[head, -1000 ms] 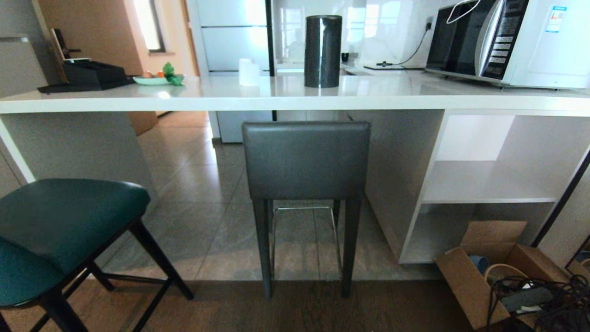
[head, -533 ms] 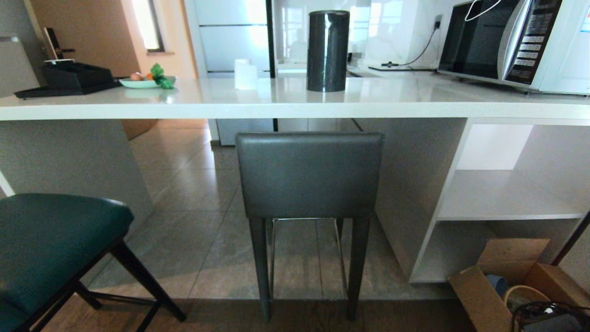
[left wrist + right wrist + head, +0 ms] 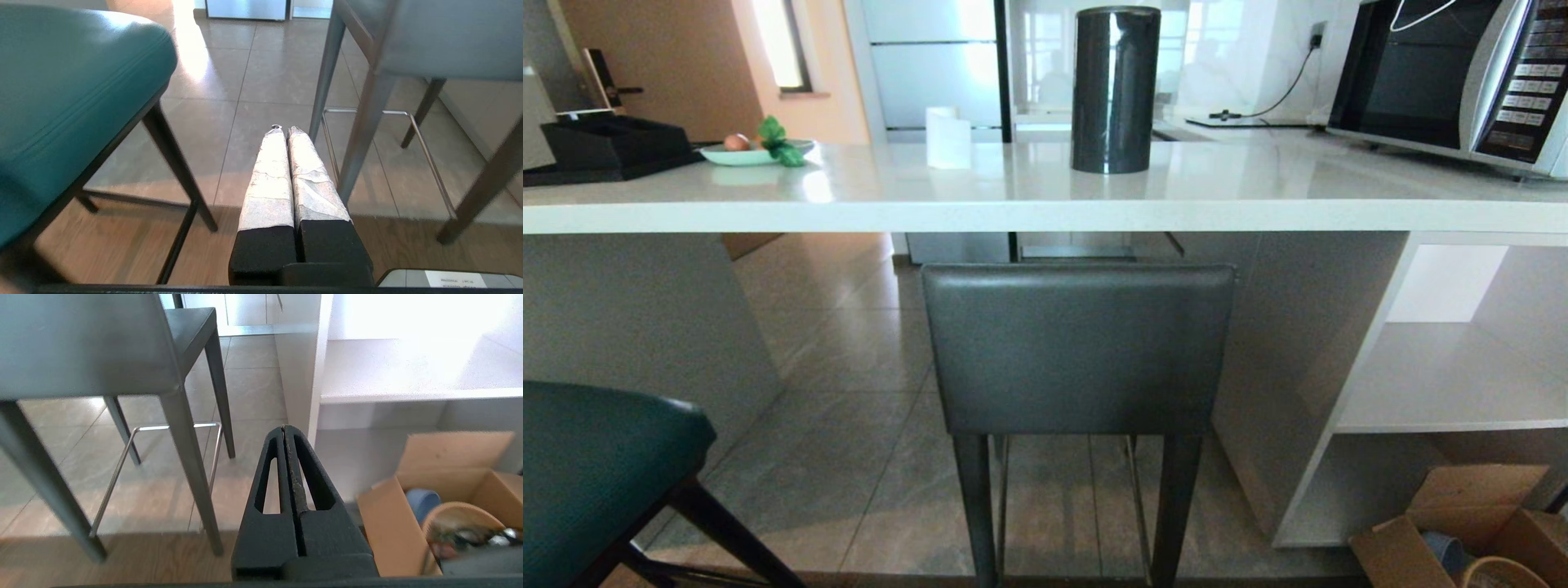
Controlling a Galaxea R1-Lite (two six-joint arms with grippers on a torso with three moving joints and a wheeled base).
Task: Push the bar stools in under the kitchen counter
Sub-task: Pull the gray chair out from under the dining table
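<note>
The dark grey bar stool [image 3: 1078, 347] stands straight ahead, its boxy backrest just below the edge of the off-white kitchen counter [image 3: 1013, 216]. The teal bar stool [image 3: 596, 465] is at the lower left, out from the counter. Neither arm shows in the head view. My left gripper [image 3: 282, 130] is shut and empty, low between the teal stool [image 3: 73, 90] and the grey stool's leg [image 3: 363, 134]. My right gripper [image 3: 284, 428] is shut and empty, beside the grey stool [image 3: 86, 343] and short of the counter's white shelf panel [image 3: 316, 375].
On the counter stand a black cylinder [image 3: 1115, 90], a white roll [image 3: 947, 137], a plate of fruit [image 3: 752, 149], a black tray [image 3: 605, 147] and a microwave [image 3: 1462, 77]. An open cardboard box [image 3: 1462, 531] of clutter sits on the floor at the right.
The whole head view has moved closer to the counter and the grey stool, which look larger. The teal stool now appears nearer the lower left corner. The arms have moved too, at the same height.
</note>
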